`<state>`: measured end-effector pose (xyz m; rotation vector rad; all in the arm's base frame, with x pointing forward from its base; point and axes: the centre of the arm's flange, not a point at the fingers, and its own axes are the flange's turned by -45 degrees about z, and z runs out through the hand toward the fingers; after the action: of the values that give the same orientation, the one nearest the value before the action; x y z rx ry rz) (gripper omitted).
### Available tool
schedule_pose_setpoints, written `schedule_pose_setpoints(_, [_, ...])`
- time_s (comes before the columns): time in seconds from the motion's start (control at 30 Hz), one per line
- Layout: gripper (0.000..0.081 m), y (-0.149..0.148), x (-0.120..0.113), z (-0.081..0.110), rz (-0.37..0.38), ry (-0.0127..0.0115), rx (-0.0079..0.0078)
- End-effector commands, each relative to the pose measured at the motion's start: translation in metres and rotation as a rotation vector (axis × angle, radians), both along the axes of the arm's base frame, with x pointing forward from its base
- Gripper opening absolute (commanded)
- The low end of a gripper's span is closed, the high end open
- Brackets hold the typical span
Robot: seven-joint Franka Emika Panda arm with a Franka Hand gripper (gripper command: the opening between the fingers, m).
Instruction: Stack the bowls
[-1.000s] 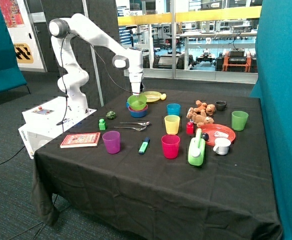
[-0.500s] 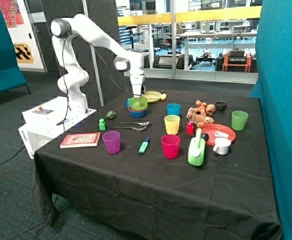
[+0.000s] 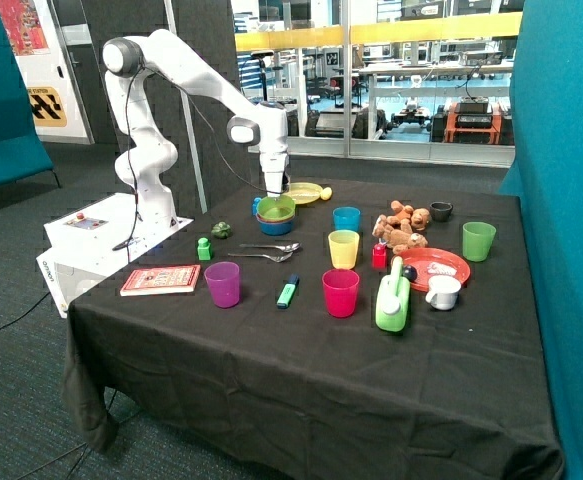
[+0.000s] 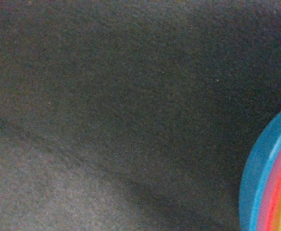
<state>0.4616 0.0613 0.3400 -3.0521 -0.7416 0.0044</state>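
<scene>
We find the gripper (image 3: 274,186) low over the stack of bowls, at the far rim of the lime green bowl (image 3: 276,208). Whether it is spread or pressed together we cannot tell; the arm's own bulk hides it, and the wrist view shows none of it.

The green bowl sits nested in the blue bowl (image 3: 274,225). The wrist view shows three rims one inside the other: blue (image 4: 256,178) outermost, then the pink bowl (image 4: 274,192), then green. So we judge all three nested, the stacking itself apparently complete, only the release and retreat left.

The stack stands on the black tablecloth (image 3: 301,360). From it, the yellow plate (image 3: 305,193) lies just beside at about 1 o'clock, the two spoons (image 3: 268,251) near at 6 o'clock. The cups stand apart, untouched; they are no part of this job.
</scene>
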Motion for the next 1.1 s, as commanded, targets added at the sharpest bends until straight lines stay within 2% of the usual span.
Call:
schedule_pose_setpoints(0.0, [0.0129,0.0027,0.0017,-0.0006,0.013,-0.0029,0.0])
schedule_pose_setpoints(0.07, [0.0153,0.0031,0.002,-0.0002,0.015,-0.0029,0.0001])
schedule_pose_setpoints(0.13, [0.0265,0.0036,0.0018,0.0004,0.019,-0.0029,0.0001])
schedule_pose_setpoints(0.2, [0.0319,0.0037,0.0018,0.0007,0.022,-0.0029,0.0001])
schedule_pose_setpoints(0.33, [0.0374,0.0035,0.0021,0.0011,0.024,-0.0029,0.0001])
schedule_pose_setpoints(0.73, [0.0474,0.0042,0.0009,0.0019,0.032,-0.0029,0.0001])
schedule_pose_setpoints(0.87, [0.0529,0.0049,-0.0001,0.0011,0.031,-0.0029,0.0001])
schedule_pose_setpoints(0.93, [0.0595,0.0055,-0.0003,0.0001,0.03,-0.0029,0.0001])
schedule_pose_setpoints(1.07, [0.0616,0.0066,-0.001,-0.0008,0.034,-0.0029,0.0001])
